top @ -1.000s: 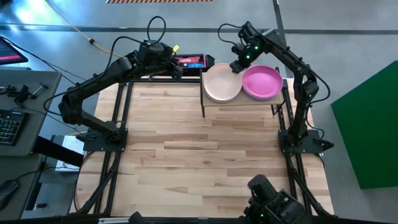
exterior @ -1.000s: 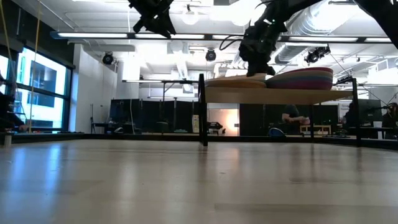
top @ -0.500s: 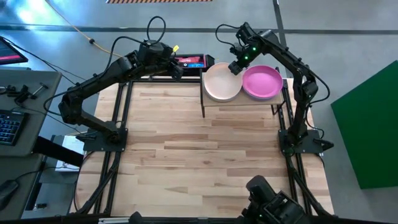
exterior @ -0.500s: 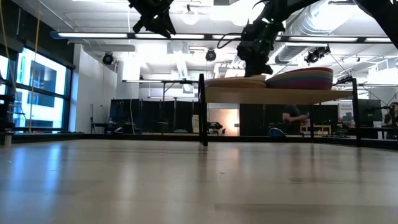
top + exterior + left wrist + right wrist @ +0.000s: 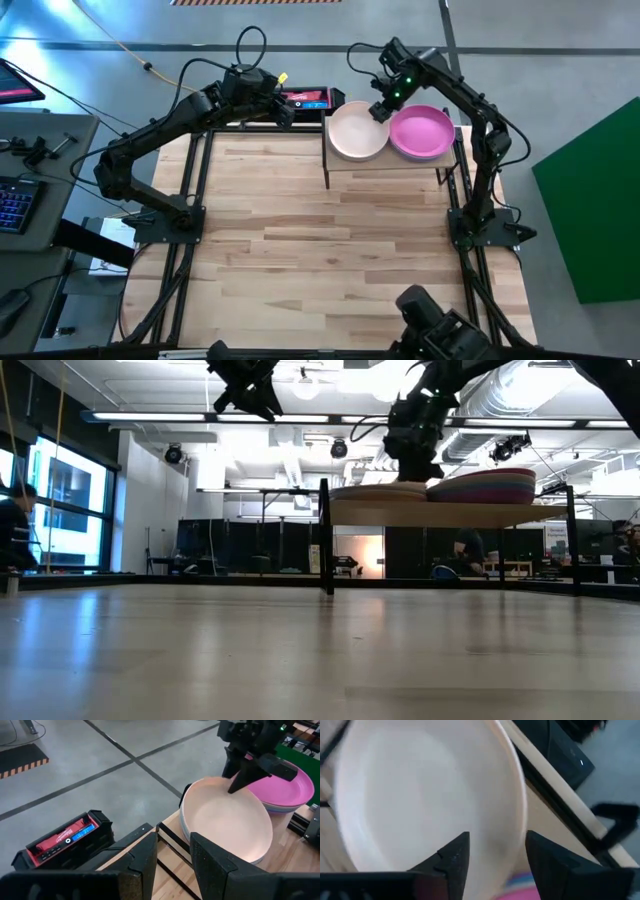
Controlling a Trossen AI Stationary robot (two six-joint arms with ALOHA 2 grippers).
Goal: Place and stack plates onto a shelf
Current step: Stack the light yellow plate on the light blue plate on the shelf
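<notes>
Since a second ago the right tool (image 5: 381, 110) has stayed by the pale pink plate (image 5: 357, 132); its fingers, then closed at the plate's rim, now stand wide apart and hold nothing. In the right wrist view the pink plate (image 5: 420, 795) lies just past the two spread fingers (image 5: 451, 857), apart from them.

Two stacks of plates sit on the shelf (image 5: 385, 166). The pale pink plate tops the stack directly below and to the bench side of the right tool; the magenta plate (image 5: 421, 131) tops the other stack, just beside that tool, and the two stacks touch or nearly touch. The low view shows several plates under the magenta one (image 5: 483, 486), but their exact count cannot be told.

The left tool (image 5: 283, 108) hangs above the bench's far edge, well short of the shelf, its fingers (image 5: 212, 865) parted and empty. A red-and-black case (image 5: 307, 99) lies just past it.
</notes>
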